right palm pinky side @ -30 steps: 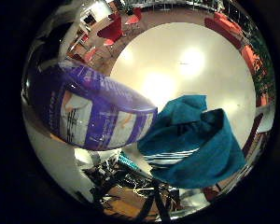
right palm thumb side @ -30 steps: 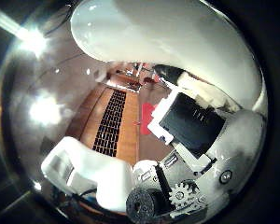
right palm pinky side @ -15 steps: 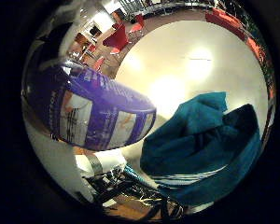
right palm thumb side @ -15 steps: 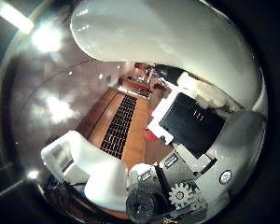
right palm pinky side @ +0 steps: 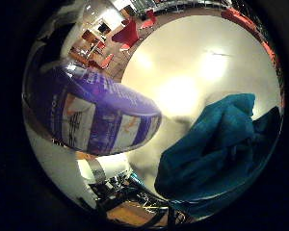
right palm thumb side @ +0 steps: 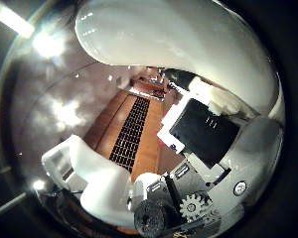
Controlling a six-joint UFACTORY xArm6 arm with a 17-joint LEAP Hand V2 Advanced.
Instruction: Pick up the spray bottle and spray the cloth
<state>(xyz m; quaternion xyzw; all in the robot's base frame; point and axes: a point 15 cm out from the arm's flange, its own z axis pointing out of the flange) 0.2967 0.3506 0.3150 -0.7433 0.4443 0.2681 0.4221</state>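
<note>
Teal cloth (right palm pinky side: pixel 221 149) on white table (right palm pinky side: pixel 192 62)

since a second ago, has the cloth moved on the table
Cannot tell. The cloth fills more of the view beside the spray bottle, but the table edge shifts too, so the camera moved.

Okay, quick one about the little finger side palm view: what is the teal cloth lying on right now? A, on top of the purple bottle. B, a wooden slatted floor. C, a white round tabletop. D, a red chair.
C: the teal cloth lies bunched on the white tabletop, beside the purple-labelled spray bottle that is close to the palm.
</note>
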